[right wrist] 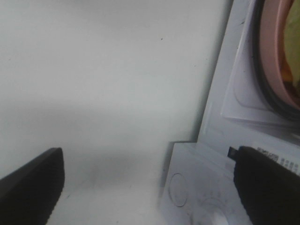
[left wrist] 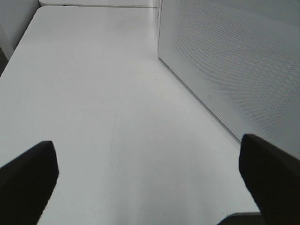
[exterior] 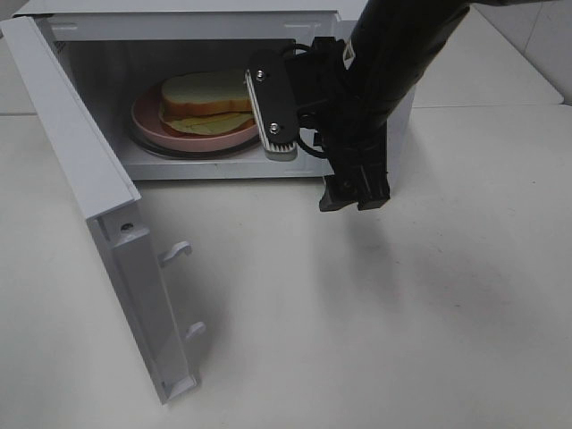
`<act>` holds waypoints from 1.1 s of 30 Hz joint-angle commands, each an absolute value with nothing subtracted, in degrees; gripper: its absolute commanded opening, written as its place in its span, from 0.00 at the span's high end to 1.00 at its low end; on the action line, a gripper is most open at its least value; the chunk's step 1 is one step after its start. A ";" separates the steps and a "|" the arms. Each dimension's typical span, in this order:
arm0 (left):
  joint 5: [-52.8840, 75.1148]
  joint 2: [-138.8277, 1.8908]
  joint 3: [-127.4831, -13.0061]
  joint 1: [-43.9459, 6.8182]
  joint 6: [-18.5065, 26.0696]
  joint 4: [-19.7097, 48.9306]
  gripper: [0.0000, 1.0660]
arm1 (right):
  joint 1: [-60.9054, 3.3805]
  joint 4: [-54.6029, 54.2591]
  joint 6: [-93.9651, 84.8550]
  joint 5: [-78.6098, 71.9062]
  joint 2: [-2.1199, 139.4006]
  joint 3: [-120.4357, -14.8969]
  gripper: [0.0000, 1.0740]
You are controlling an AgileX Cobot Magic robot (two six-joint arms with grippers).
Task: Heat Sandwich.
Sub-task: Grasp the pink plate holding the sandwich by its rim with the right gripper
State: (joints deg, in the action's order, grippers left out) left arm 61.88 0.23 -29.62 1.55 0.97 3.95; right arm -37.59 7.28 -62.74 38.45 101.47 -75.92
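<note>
**Exterior high view.** The right arm [exterior: 393, 54] lies nearest the camera and reaches down to the mouth of the microwave [exterior: 179, 22]. The right gripper [exterior: 279, 116] is turned on its side at the right-hand edge of the cavity opening. Only one ridged white pad is visible here, and nothing is held against it. The sandwich [exterior: 204, 98] lies flat on the pink plate [exterior: 147, 121] inside the cavity, clear of the gripper. The microwave door [exterior: 116, 259] stands fully open to the left over the table [exterior: 402, 313].

**Left wrist view.** The left gripper [left wrist: 149, 173] is spread wide and empty above bare table. The perforated side wall of the microwave stands close beside it.

**Right wrist view.** The right gripper is spread wide with nothing between its jaws. One fingertip [right wrist: 267, 187] sits over the lower front frame of the microwave. The rim of the pink plate is visible just inside.

**Task status.** Loading appears complete: the sandwich is in the oven and released. Remaining steps, as judged from this state:
1. Move the right arm clear of the opening.
2. Swing the door shut.
3. Start the heating cycle.

The controls are hidden behind the arm.
</note>
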 commanded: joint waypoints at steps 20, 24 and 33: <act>61.31 1.43 -29.51 1.72 0.74 3.95 0.06 | -38.16 7.33 -64.86 29.16 117.80 -91.39 0.18; 61.31 1.43 -29.51 1.72 0.74 3.95 0.06 | -38.16 6.88 -64.80 28.19 121.70 -94.77 0.19; 61.31 1.43 -29.51 1.72 0.74 3.95 0.06 | -38.16 6.88 -64.63 28.48 128.63 -102.90 0.20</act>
State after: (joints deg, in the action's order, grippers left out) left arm 61.88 0.23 -29.62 1.55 0.97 3.95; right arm -37.87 7.28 -64.17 28.42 126.91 -100.44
